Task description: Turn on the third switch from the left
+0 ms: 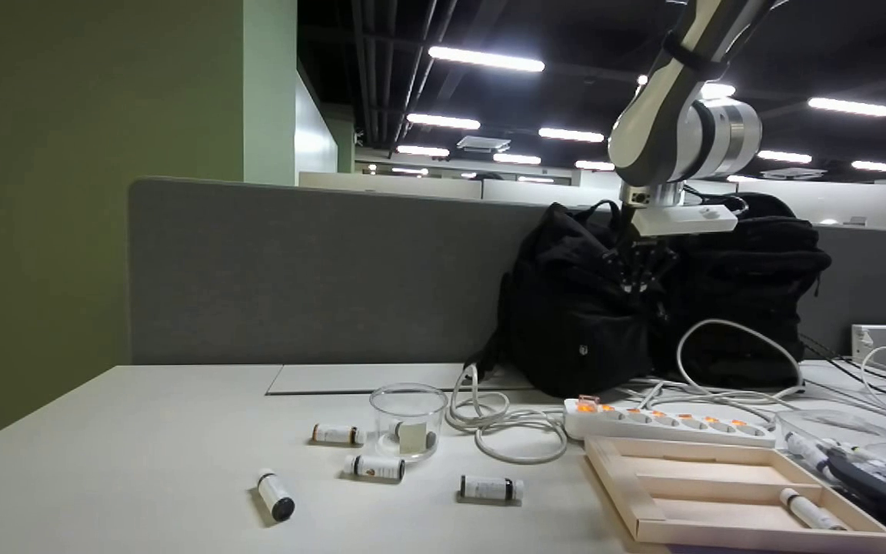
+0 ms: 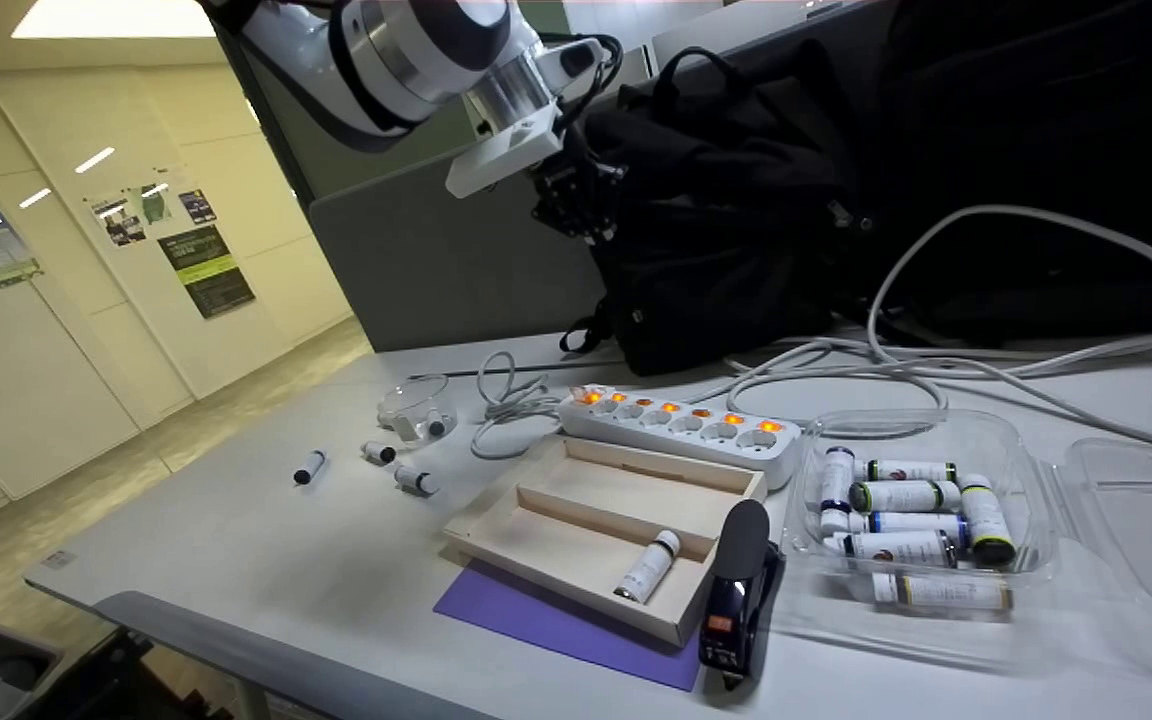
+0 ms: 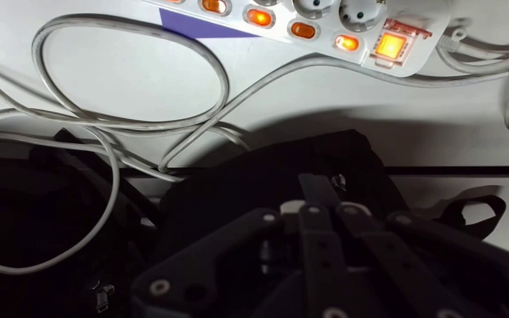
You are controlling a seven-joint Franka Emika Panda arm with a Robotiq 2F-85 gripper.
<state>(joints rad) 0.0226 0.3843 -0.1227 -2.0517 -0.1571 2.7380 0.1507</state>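
One power strip, cropped in wrist view.

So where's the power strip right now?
In both exterior views, the white power strip lies right of center, just behind the wooden tray and in front of a black backpack. In the wrist view, it's cut off at the top.

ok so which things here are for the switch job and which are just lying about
For the job:
power strip
its orange switches
the tool

Just lying about:
black backpacks
wooden tray
labelled bottles
stapler
purple sheet
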